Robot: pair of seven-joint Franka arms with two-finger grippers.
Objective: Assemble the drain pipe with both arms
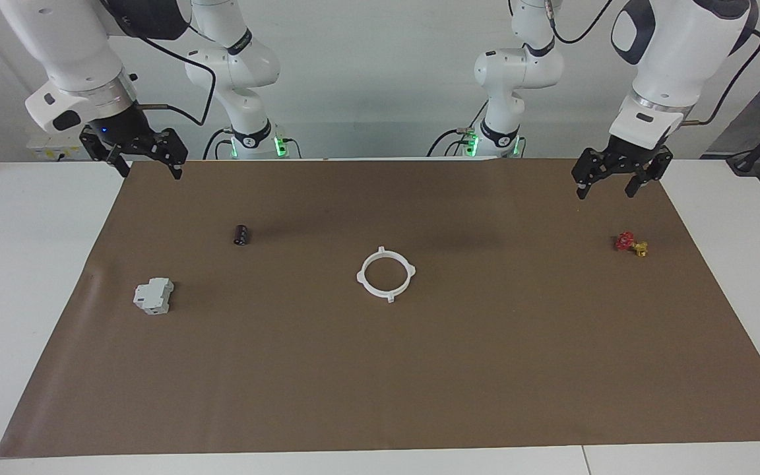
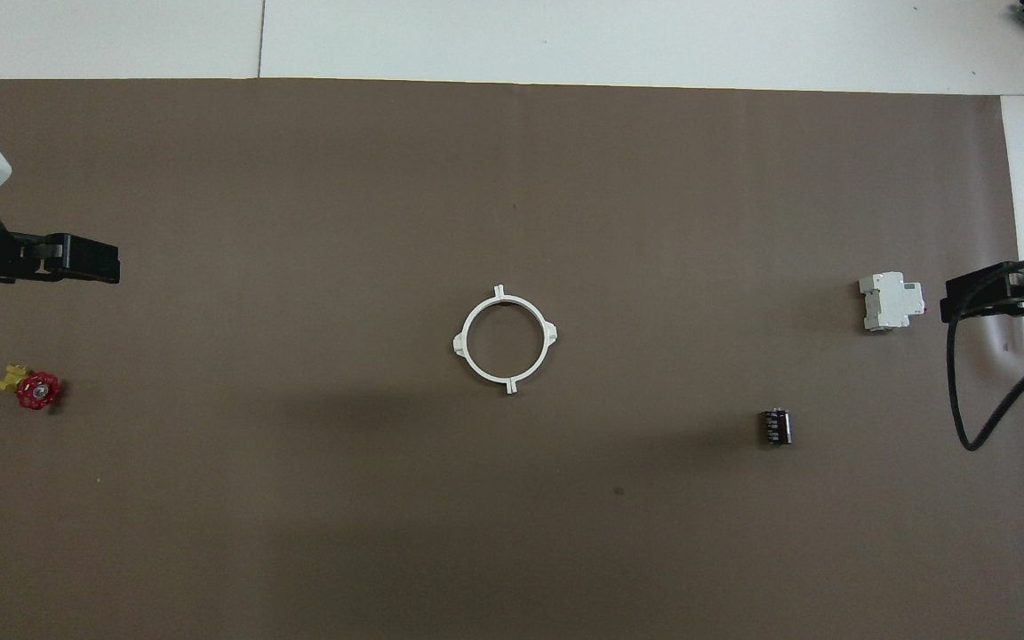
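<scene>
Drain pipe (image 1: pixel 386 274) lying as one closed ring mid-mat on the desk (image 1: pixel 37 264), touched by nothing. Left end effector (image 1: pixel 611 184) raised, spread, empty, near the red-and-yellow valve (image 1: pixel 631 244). Right end effector (image 1: pixel 147 163) likewise spread, empty.
</scene>
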